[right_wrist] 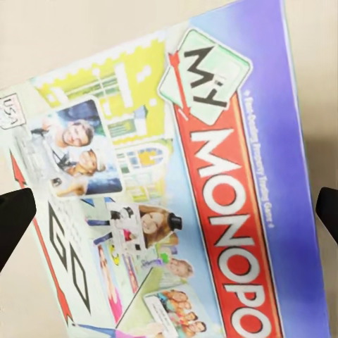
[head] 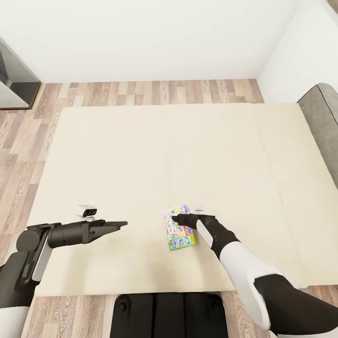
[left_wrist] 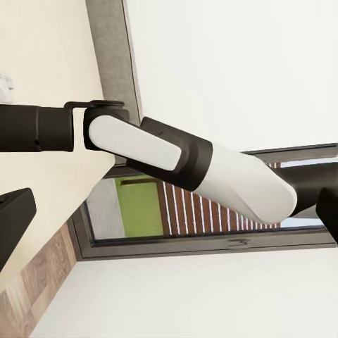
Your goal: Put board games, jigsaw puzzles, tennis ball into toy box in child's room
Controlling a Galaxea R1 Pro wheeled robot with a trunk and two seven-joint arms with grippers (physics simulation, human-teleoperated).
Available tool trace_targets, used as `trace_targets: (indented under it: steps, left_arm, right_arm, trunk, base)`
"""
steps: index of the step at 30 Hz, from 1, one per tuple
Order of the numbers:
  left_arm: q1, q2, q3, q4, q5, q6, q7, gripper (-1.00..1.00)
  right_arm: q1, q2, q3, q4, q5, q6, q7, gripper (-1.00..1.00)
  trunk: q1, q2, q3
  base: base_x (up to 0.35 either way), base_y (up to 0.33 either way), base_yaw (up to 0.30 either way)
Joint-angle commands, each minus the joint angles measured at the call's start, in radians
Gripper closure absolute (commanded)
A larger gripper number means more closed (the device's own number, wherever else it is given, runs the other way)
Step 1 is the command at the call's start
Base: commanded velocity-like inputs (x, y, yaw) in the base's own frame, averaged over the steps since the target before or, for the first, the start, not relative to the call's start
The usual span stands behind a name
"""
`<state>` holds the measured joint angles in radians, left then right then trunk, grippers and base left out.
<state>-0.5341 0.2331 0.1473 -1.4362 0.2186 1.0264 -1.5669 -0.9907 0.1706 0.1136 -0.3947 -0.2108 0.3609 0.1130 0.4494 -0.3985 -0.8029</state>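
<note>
Right claw [head: 177, 218] sits directly over the board game [head: 180, 228], which lies flat on the bed [head: 141, 155] near the front edge. In the right wrist view its two dark tips [right_wrist: 14, 218] show at opp. edges of the frame w/ the box [right_wrist: 176, 190] between them, so the claw is spread wide; can't tell if it touches the lid. Box lid reads "My Monopoly", last letters cut off by the frame. In the head view the arm covers part of the box. Left claw [head: 123, 224] hangs above the mattress, well apart from the game; fingers look pressed together from the head view, but the left wrist view catches two dark tips, one at each side edge, so the claw is open. Grey headboard [head: 324, 126] is cut off at the frame edge.
</note>
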Motion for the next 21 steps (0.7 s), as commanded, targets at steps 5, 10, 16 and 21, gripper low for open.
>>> trace_targets:
  steps: [5,10,16,21]
  left_arm:
    - [0.000,0.000,0.000,0.000,-0.001,0.011,-0.004,-1.00]
    - [0.000,0.000,0.000,0.000,0.000,0.011,-0.004,-1.00]
    - [-0.001,-0.018,0.014,0.018,0.015,0.010,-0.004,-1.00]
    - [-0.001,-0.018,0.025,0.023,0.041,0.009,-0.004,-1.00]
  right_arm:
    - [0.000,-0.005,0.006,-0.002,-0.010,0.004,-0.003,-1.00]
    - [0.000,-0.005,0.006,-0.002,-0.010,0.004,-0.003,-1.00]
    - [0.024,0.004,0.009,0.021,-0.013,0.015,-0.010,-1.00]
    - [0.053,0.004,0.009,0.034,-0.012,0.016,-0.007,-1.00]
  trunk:
    - [0.001,-0.002,-0.001]
    - [0.001,-0.002,-0.001]
    - [0.001,-0.002,-0.001]
    - [0.001,-0.002,-0.001]
  base:
    - [0.000,0.007,0.000]
    - [0.000,0.074,0.000]
    - [0.000,0.000,0.000]
    - [0.000,0.000,0.000]
